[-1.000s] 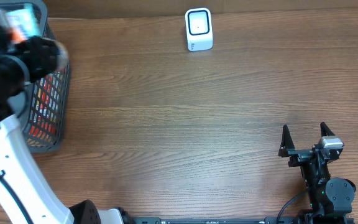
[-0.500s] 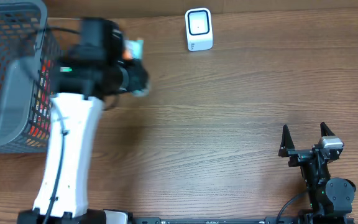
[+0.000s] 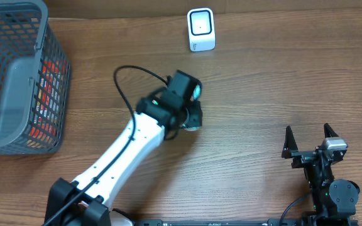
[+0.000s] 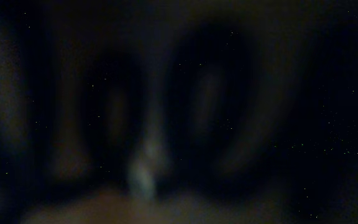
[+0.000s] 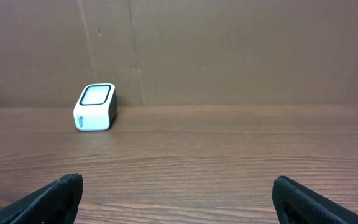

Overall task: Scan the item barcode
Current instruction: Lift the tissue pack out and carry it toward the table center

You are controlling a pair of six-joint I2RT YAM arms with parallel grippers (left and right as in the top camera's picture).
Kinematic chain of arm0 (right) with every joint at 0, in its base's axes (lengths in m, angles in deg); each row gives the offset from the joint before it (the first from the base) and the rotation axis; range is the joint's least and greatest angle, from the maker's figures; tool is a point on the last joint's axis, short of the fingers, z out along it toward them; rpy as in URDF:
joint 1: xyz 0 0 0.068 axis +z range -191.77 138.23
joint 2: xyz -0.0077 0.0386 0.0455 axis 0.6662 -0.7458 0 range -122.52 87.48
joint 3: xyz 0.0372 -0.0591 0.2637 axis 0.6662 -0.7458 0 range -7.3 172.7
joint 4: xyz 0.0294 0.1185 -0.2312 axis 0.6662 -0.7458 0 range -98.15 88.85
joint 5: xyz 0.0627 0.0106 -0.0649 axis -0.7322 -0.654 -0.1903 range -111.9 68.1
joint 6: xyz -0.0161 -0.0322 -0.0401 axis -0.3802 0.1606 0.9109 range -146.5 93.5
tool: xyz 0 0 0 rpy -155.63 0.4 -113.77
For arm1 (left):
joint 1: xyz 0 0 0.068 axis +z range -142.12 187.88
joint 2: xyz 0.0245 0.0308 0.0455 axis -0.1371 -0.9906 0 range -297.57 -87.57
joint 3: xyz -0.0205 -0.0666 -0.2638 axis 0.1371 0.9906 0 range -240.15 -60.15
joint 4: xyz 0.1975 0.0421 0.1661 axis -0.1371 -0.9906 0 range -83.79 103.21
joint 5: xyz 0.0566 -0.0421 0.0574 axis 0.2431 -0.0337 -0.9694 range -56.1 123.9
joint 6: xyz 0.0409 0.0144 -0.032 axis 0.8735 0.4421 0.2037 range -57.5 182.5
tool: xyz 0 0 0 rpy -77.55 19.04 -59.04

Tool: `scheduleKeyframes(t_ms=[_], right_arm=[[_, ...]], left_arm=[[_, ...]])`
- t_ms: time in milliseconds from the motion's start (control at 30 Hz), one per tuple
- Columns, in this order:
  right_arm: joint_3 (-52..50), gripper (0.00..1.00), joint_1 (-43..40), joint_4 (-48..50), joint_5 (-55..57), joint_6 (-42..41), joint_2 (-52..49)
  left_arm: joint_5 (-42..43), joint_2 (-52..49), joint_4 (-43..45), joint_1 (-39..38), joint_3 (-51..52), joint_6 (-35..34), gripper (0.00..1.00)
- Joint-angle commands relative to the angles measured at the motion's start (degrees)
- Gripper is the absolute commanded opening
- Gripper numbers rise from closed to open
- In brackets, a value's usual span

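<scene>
Locate the item [image 3: 196,93] at the head of the left gripper [image 3: 190,110], near the middle of the table [image 3: 263,94]. Shows in the overhead view only as a small teal patch against the black gripper body. Cannot make out the label, barcode face or orientation.

Treat the pincer state of the left gripper as undetermined: masked from above by its own housing, and rendered in the left wrist view as dark blur only. Presumed to be carrying the item, but not confirmed.

Note the change over the last second:
- One second ago: reaching into the basket [image 3: 17,75] at the far left.
- Half a second ago: clear of the basket rim, with a teal-and-orange pack visible at the tip.
- Now: across the table, below and slightly left of the scanner [image 3: 201,29].

Still well apart from the scanner, with bare wood between.

Read this as retrieval finished and presentation under way. Remaining, by judgement: close the gap to the scanner and turn the barcode face toward its window. Expect no read while the barcode side stays unknown.

Find the right gripper [image 3: 307,143] parked at the lower right, spread wide and holding nothing. Unchanged across the second. Plays no visible part in the present step.
</scene>
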Motion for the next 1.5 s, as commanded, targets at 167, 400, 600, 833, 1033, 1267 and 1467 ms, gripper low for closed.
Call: scheduleKeyframes(t_ms=[167, 400, 600, 833, 1033, 1267, 1467], right_arm=[[-0.6, 1.0, -0.2, 0.2, -0.3, 0.1, 0.5], [-0.6, 1.0, -0.2, 0.2, -0.3, 0.1, 0.5], [-0.6, 1.0, -0.2, 0.2, -0.3, 0.1, 0.5], [-0.6, 1.0, -0.2, 0.2, -0.3, 0.1, 0.5], [-0.6, 1.0, -0.2, 0.2, -0.3, 0.1, 0.5], [-0.6, 1.0, -0.2, 0.2, -0.3, 0.1, 0.5], [-0.6, 1.0, -0.2, 0.2, -0.3, 0.1, 0.5]], left_arm=[[-9.8, 1.7, 6.3, -5.9, 5.4, -11.2, 0.06], [-9.4, 0.2, 9.5, -9.2, 5.4, -12.9, 0.07], [-9.4, -6.8, 13.5, -11.8, 5.3, -12.9, 0.06], [-9.4, -9.2, 14.2, -11.8, 5.0, -13.9, 0.13], [-7.0, -9.2, 14.2, -11.8, 4.7, -13.2, 0.99], [-6.4, -9.1, 12.6, -11.8, 2.3, -8.4, 1.0], [-9.1, -9.0, 2.7, -11.7, -7.8, -3.8, 1.0]])
